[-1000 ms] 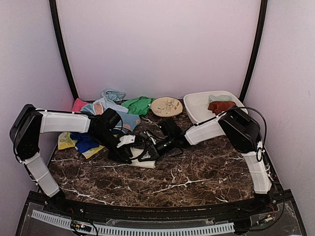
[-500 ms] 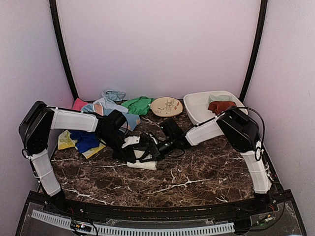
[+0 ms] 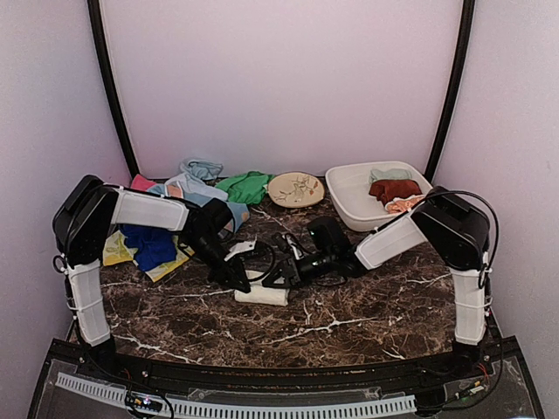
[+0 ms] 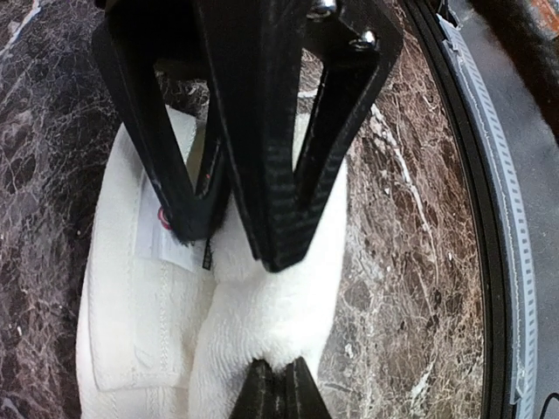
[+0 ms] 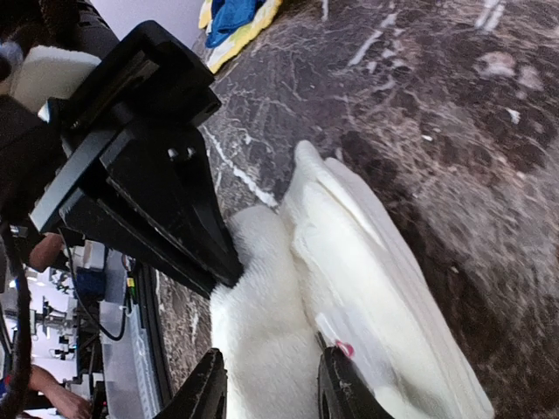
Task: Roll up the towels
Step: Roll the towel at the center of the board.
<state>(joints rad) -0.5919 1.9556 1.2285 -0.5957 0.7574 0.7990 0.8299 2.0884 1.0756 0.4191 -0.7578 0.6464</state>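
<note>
The white towel (image 3: 260,295), lying partly rolled in the middle of the bench (image 3: 376,319), is clamped by the left claw (image 4: 275,393) while the right claw (image 5: 272,388) is held apart astride it, so the roll could be pulled loose by a one-sided drag

We see a dark brown marbled surface (image 3: 367,305) veined in white. Near its centre lies a white towel (image 3: 262,295), gathered into a short bundle. At nine o'clock a yellow towel (image 3: 112,253) lies under a blue towel (image 3: 150,246). Toward eleven lie a light blue towel (image 3: 188,187) and a green towel (image 3: 244,186). A patterned plate (image 3: 296,188) sits at twelve and a white tub (image 3: 348,208) at one.
</note>
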